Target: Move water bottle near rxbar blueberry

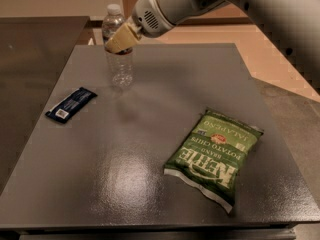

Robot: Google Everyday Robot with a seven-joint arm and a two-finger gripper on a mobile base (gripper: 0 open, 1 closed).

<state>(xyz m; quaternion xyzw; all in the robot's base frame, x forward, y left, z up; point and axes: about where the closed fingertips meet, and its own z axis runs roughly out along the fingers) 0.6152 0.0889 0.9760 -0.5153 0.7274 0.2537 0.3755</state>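
The water bottle (120, 64) is clear with a white cap and stands upright at the table's far left. My gripper (120, 40) is shut on its upper part, its tan fingers (121, 36) wrapped over the label band. The bottle's base is at or just above the table top. The rxbar blueberry (71, 104), a flat dark blue wrapper with a white square at its near end, lies at the left edge of the table, in front of and left of the bottle, a short gap away.
A green kettle chip bag (215, 155) lies at the front right of the grey table (150, 184). A darker counter (30, 49) adjoins on the left. The white arm (240, 9) reaches in from the top right.
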